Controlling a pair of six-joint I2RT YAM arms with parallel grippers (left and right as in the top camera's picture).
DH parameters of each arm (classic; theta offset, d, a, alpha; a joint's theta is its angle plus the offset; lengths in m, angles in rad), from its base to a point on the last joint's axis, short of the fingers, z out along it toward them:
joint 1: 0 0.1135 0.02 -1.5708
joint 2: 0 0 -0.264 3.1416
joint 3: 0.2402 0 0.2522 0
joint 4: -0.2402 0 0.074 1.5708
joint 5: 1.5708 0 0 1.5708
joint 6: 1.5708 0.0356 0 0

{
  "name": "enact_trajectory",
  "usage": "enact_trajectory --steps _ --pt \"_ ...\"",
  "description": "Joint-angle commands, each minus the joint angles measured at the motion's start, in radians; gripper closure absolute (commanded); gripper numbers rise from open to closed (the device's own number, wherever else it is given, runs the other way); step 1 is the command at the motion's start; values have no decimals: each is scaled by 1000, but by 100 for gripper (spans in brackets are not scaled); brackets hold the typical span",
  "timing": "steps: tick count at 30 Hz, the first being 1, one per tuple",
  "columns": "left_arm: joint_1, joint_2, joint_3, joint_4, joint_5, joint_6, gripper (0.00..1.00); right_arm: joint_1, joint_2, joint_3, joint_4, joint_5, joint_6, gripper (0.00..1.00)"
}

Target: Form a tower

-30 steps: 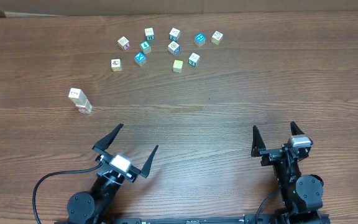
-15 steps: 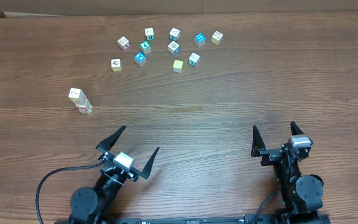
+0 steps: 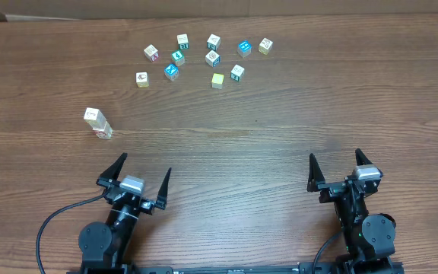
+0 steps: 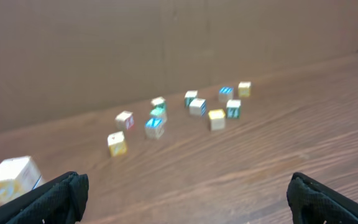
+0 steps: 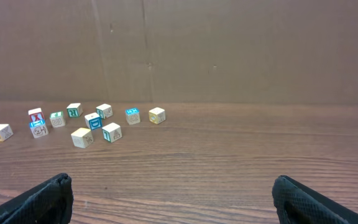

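The tower (image 3: 97,123), a narrow stack of square wooden cubes topped by a white marked face, stands at the left of the wood-grain surface (image 3: 280,114), well apart from the loose cubes (image 3: 204,55) scattered farther back. The left jaws and right jaws both gape wide, holding nothing. The blurred left wrist view catches the tower at its left edge. The right wrist view misses it, showing loose cubes before a creased cardboard wall (image 5: 229,50).

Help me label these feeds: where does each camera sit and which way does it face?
Overhead: above the table, looking down; left gripper and right gripper show, open.
Left wrist: low, facing loose cubes, tower at left; own fingers.
Right wrist: low, facing loose cubes and wall; own fingers.
Both wrist views share the loose cubes.
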Motion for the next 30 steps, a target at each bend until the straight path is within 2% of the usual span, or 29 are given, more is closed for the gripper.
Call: enact_trajectory --steps 1,8,30 --pt "51 -13 -5 -6 7 -6 0 -3 -2 -10 3 0 -1 0" --pt "115 -13 -5 -6 8 -6 1 -3 -2 -10 3 0 -1 0" --pt "114 -13 -5 -6 8 -6 1 -3 -2 -10 3 0 -1 0"
